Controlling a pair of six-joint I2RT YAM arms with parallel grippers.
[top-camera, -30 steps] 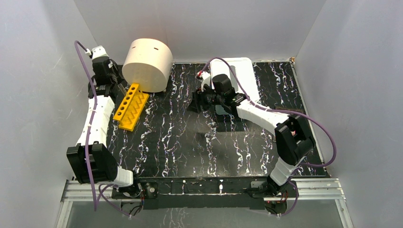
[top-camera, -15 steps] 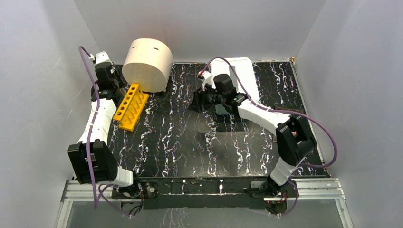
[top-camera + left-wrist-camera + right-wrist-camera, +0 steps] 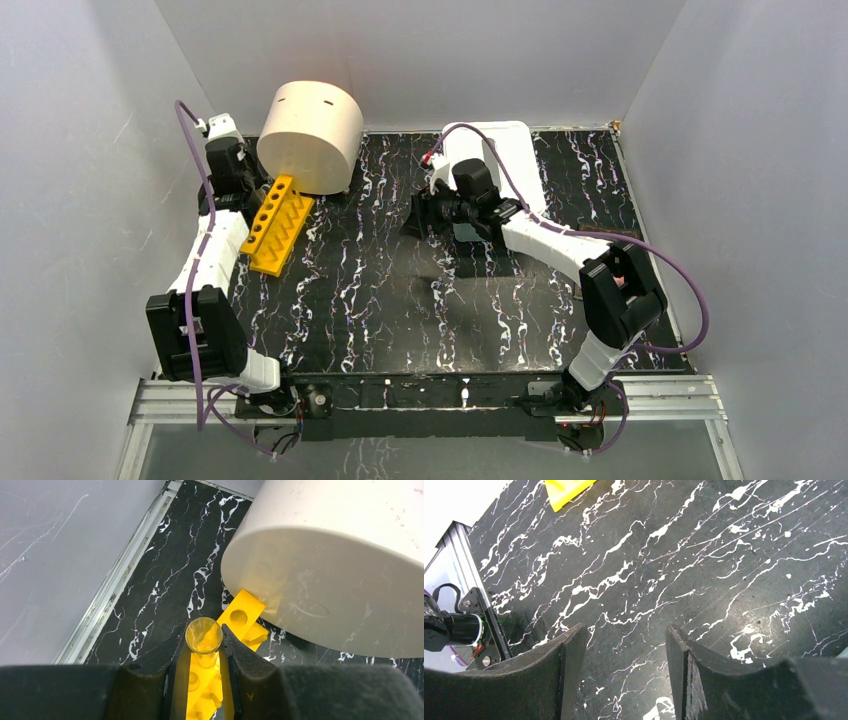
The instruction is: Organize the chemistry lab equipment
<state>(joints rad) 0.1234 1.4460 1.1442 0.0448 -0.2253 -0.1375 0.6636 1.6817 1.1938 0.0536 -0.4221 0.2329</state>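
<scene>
The black marbled table carries the big cream cylinder at far left. The yellow holed rack lies with its far end at the cylinder's base. The left gripper is pinched narrowly on a clear tube — upright, above the rack. The right gripper gapes wide and empty over mid-table.

Soft, even light from overhead fills the scene — the top view is bright and sharp. Faint diffuse shadows lie on the black marbled table. In the left wrist view the big cream cylinder glares pale, tinted by the yellow holed rack; both wrist foregrounds are dark, blurred
</scene>
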